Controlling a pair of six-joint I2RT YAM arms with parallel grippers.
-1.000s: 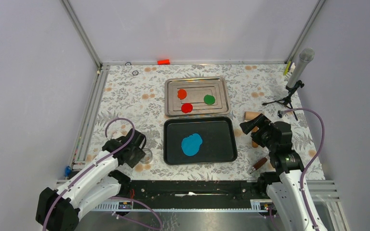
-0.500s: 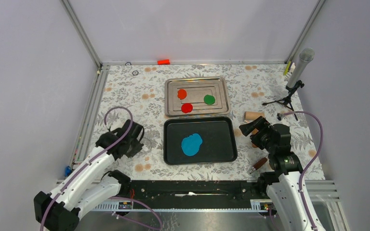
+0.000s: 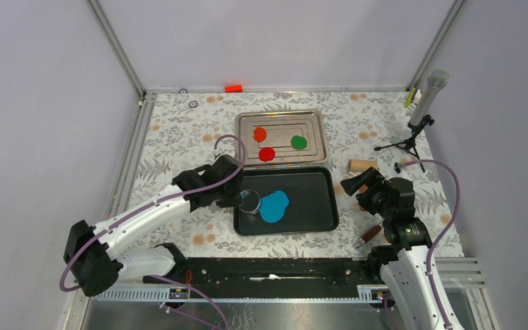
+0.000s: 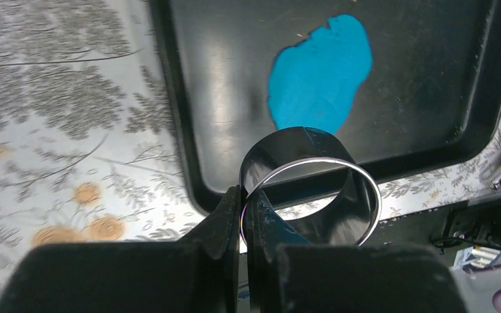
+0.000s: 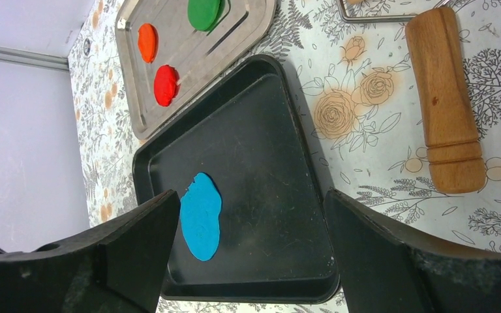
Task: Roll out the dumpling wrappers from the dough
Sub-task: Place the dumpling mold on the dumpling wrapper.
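Observation:
The dough (image 3: 273,205) is a thin irregular bright blue sheet lying in the black tray (image 3: 316,180); it also shows in the left wrist view (image 4: 319,81) and the right wrist view (image 5: 201,215). My left gripper (image 3: 240,199) (image 4: 242,202) is shut on the wall of a shiny metal ring cutter (image 3: 249,201) (image 4: 300,147), held over the tray's left part just beside the dough. An orange (image 3: 260,134), a red (image 3: 267,154) and a green (image 3: 298,142) dumpling wrapper lie on the silver tray (image 3: 316,120). My right gripper (image 3: 361,182) (image 5: 251,199) hangs open and empty to the right of the black tray.
A wooden roller (image 5: 447,111) lies on the flowered cloth right of the black tray, partly hidden under my right arm (image 3: 362,165). A brown-handled tool (image 3: 370,235) lies near the right base. A microphone on a tripod (image 3: 426,96) stands at the back right.
My left gripper closed on the ring cutter at the table's left and carried it right, over the black tray's left part. The right arm barely moved.

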